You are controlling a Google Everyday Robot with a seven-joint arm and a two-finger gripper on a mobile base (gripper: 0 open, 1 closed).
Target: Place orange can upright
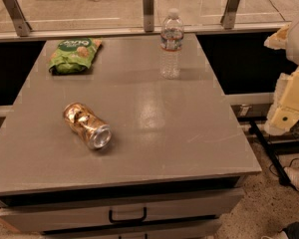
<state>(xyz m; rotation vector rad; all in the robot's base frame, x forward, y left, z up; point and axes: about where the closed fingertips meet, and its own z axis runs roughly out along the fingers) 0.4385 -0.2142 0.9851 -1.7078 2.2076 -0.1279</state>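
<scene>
Starting at the near edge, the grey flat-topped table (189,148) carries the small shiny orange-gold metal can (87,126) on its front left. The can lies on its side, silver end toward us, so the task is not yet done: nothing grasped, nothing stood up. The pale cream gripper (289,101) hangs off the table's right side, well apart from the can; it is open. Farther back stand a clear plastic water bottle (171,46) and a green crinkled snack bag (74,55), neither blocking the reach, I'd say.
</scene>
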